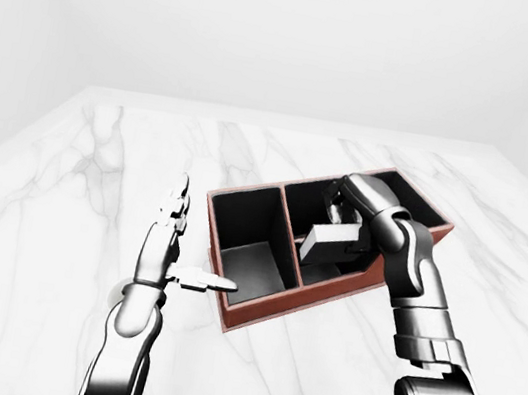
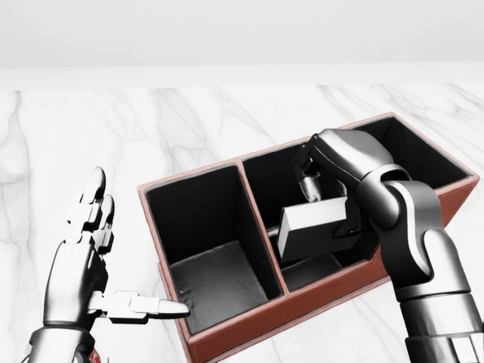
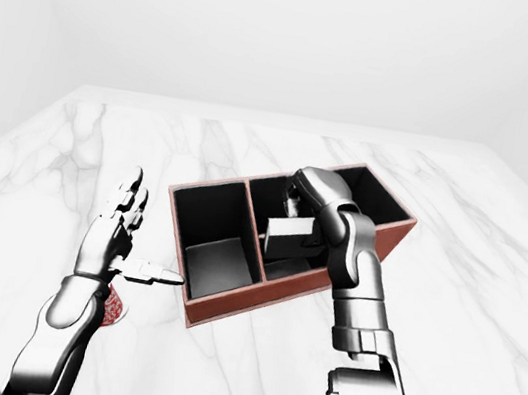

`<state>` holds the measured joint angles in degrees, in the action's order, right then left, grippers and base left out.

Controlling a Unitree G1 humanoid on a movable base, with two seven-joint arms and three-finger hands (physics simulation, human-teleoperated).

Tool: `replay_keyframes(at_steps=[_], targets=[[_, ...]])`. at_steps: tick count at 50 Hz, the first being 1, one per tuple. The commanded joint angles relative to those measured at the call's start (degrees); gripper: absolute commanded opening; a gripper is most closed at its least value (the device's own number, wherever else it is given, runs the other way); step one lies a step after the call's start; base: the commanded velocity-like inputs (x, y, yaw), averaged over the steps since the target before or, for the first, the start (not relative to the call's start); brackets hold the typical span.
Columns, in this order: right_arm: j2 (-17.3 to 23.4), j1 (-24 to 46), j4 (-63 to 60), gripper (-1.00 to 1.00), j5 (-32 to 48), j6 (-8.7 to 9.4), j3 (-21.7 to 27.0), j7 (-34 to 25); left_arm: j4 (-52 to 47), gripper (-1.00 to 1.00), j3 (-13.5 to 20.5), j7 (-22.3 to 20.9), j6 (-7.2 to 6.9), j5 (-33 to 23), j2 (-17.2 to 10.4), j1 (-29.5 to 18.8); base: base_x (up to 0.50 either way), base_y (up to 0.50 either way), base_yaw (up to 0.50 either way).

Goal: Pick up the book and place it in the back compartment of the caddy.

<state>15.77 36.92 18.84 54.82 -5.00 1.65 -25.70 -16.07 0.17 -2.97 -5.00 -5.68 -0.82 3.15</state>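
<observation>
Right hand [image 2: 321, 193] reaches down into the middle compartment of the red-brown caddy [image 2: 249, 325]; fingers closed on the grey book [image 2: 311, 224], held tilted inside that compartment. Left hand [image 2: 87, 261] hovers over the marble table [image 2: 76, 144], just left of the caddy, fingers spread, holding nothing.
</observation>
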Motion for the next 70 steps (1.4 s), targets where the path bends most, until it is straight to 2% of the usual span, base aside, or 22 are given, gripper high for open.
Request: replay_keyframes(at_steps=[1,38,70], targets=[[0.1,0.98,1.64,-1.0,0.12,0.0,0.57,2.24,-0.12,1.0,0.01,-0.01,0.0,-0.05,-0.01,0.03,0.0,0.0,0.0],[0.21,2.03,10.04,-1.0,2.44,0.0,-0.4,8.94,0.43,1.0,-0.02,0.08,0.0,-0.15,0.0,-0.09,0.0,0.0,0.0],[-0.42,1.78,10.84,-1.0,2.74,0.0,-0.86,10.23,-0.02,1.0,-0.14,0.12,0.0,-0.28,0.04,0.15,0.0,0.0,0.0]])
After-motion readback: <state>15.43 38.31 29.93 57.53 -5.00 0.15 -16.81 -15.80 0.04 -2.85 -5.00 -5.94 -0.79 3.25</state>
